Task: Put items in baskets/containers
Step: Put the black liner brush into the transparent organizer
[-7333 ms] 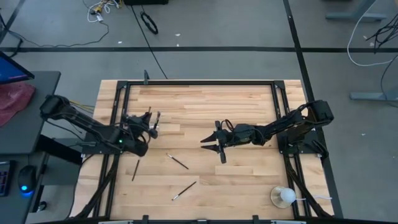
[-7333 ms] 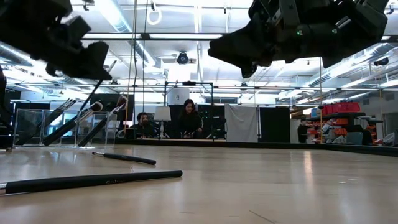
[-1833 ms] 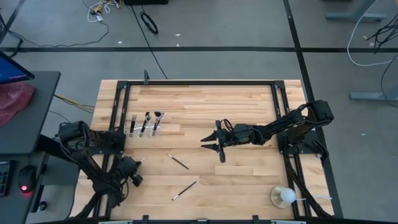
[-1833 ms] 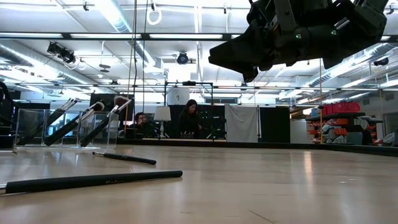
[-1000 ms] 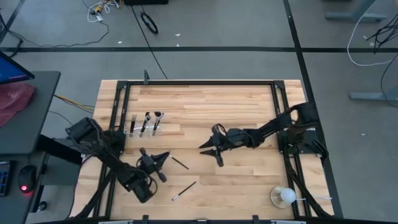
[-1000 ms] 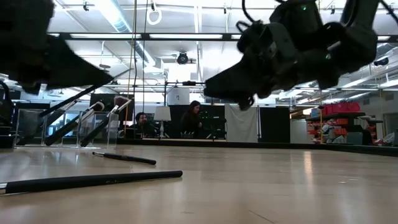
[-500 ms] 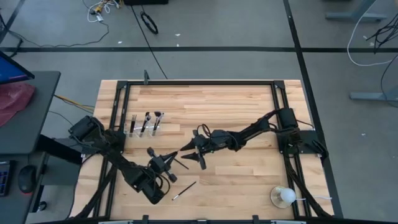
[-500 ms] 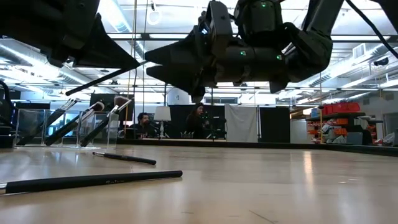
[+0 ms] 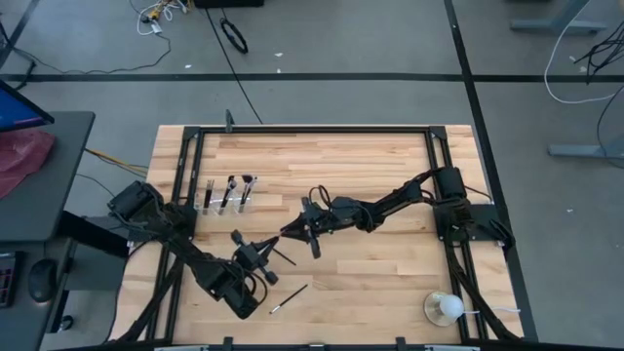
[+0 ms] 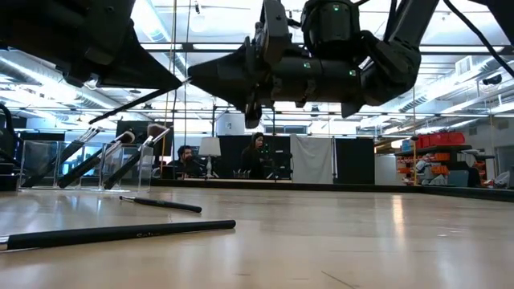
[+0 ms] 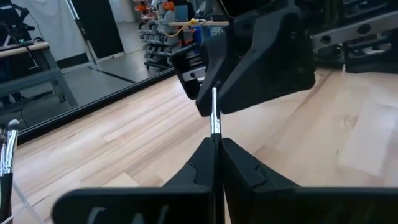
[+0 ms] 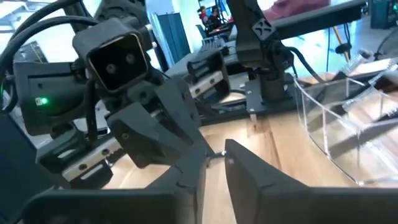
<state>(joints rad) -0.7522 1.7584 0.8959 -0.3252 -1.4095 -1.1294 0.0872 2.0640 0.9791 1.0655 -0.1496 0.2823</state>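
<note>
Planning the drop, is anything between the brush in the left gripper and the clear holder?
Nothing visible: only bare table lies between the left gripper's brush and the clear holder; the right gripper is on the far side.
</note>
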